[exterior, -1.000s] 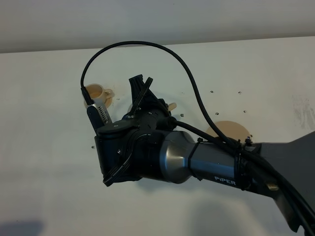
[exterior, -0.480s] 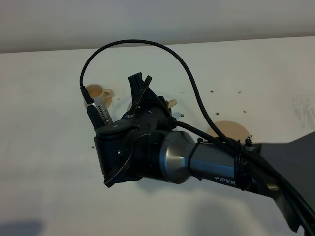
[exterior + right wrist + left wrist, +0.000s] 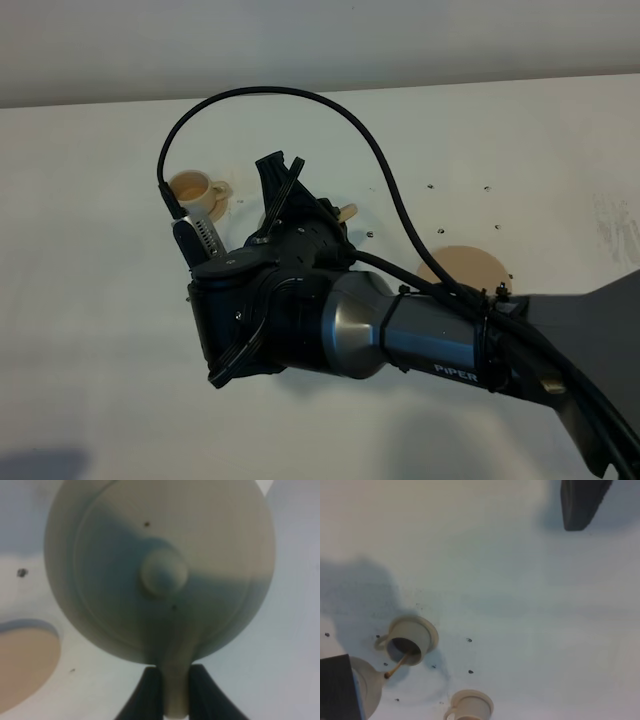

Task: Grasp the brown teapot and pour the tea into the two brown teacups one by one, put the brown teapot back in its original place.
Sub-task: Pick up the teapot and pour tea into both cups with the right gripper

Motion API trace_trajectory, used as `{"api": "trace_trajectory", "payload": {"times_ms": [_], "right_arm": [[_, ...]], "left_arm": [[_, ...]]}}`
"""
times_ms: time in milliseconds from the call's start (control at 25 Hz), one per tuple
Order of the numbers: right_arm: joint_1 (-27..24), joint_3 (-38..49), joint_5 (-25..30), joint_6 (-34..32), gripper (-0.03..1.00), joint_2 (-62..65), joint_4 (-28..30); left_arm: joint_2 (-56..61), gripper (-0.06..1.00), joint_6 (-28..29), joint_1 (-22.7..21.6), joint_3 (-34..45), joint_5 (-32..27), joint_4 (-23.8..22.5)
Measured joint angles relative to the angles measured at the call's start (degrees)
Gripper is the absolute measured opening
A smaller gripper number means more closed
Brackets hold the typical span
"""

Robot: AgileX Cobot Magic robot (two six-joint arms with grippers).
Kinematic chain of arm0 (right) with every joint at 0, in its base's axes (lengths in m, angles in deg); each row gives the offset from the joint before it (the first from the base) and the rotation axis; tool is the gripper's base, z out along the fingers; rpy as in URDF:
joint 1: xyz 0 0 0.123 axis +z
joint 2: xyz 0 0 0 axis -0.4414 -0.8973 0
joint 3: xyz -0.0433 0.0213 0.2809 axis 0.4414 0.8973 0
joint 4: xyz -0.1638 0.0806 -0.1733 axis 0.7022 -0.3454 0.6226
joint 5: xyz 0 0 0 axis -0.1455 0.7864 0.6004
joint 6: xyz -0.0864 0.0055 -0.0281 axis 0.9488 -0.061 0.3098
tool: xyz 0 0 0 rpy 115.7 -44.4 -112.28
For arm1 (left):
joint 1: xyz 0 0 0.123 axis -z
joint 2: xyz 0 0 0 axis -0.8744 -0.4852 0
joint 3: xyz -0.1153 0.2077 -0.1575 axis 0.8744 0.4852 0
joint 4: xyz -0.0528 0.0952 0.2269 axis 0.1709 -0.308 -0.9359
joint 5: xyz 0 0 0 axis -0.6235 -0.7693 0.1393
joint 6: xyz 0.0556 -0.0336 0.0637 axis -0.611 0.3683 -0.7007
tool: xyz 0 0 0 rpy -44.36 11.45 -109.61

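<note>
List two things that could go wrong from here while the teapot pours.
1. The right gripper pinches the teapot by its thin handle alone; while pouring, the pot might twist or slip.
2. The thin stream enters the cup close to its rim, so a small wobble could spill tea on the table.

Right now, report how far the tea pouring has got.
Done: the brown teapot is off its saucer, which lies bare. In hand: the right gripper is shut on its handle, and a brown streak, probably tea, runs into one teacup. Left: the other teacup, whose fill I cannot judge, then returning the teapot.
</note>
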State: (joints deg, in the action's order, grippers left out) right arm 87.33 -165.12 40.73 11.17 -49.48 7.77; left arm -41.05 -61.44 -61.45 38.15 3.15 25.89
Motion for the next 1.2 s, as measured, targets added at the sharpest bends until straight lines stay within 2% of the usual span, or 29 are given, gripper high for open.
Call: {"api": "trace_trajectory", "payload": {"times_ms": [880,1200], "right_arm": [[0.0,0.0,0.0,1.5,0.11,0.0,1.5],[0.0,0.0,-0.1,-3.2,0.11,0.0,0.3]], "left_arm": [[0.0,0.55,0.0,0.0,0.0,0.0,0.0],[0.0,0.55,0.0,0.0,0.0,0.0,0.0]]}}
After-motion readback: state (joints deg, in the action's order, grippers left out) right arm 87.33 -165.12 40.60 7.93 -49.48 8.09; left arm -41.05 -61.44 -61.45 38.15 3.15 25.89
